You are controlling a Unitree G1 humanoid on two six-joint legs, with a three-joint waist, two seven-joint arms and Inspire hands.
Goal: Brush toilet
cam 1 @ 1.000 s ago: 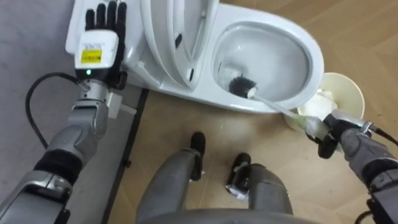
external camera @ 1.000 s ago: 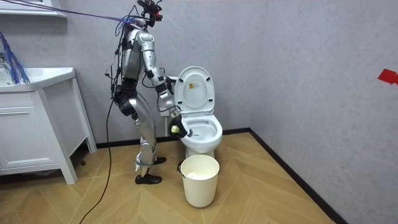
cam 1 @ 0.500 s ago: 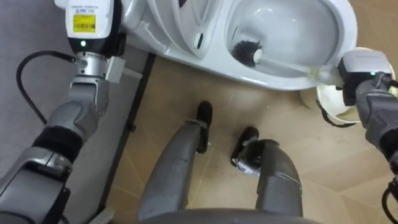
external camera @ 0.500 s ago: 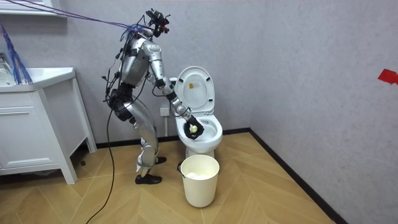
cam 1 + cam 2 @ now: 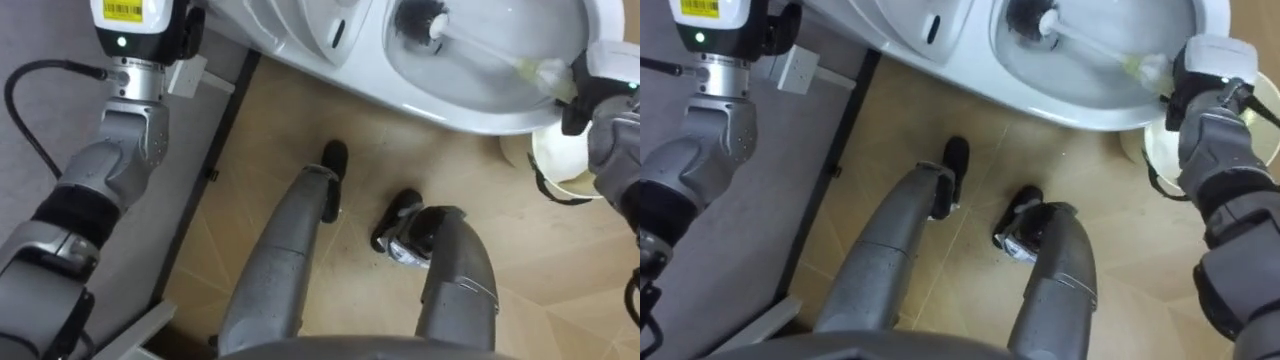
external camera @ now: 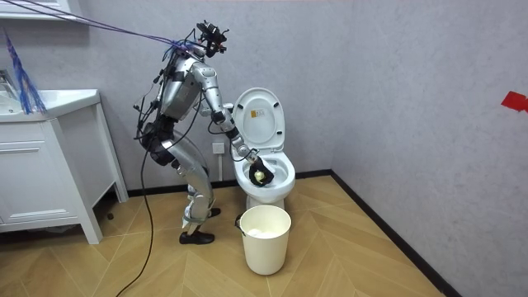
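**Over the toilet bowl: brush head down inside, right hand on the handle**

Across the room view runs a grey wall (image 6: 396, 99) above a wood floor (image 6: 346, 247). A white cabinet (image 6: 49, 173) stands at the room view's left. The robot stands between that cabinet and the toilet (image 6: 266, 186), close at the toilet's side. Its knees are bent and its trunk leans forward over the bowl (image 5: 445, 108). The lid (image 6: 257, 121) is raised upright against the wall. A cream bucket (image 6: 265, 243) sits on the floor just in front of the toilet. In the eye views its pale rim shows beside the bowl, under the right forearm.

The right arm reaches from the right to the bowl's rim. The right hand (image 5: 1202, 70) sits at that rim, its dark fingers curled round the end of the brush (image 5: 485, 50). The handle is white with a pale yellow-green grip where it meets the hand. It slants from the hand across the inside of the bowl. The dark, bristly brush head (image 5: 420, 18) is down inside the bowl, at its far side.

The left hand (image 5: 140, 22) is at the top left of the eye views, just beside the raised lid. Its back, with a yellow label, faces the camera. Whether it is open or closed cannot be told.
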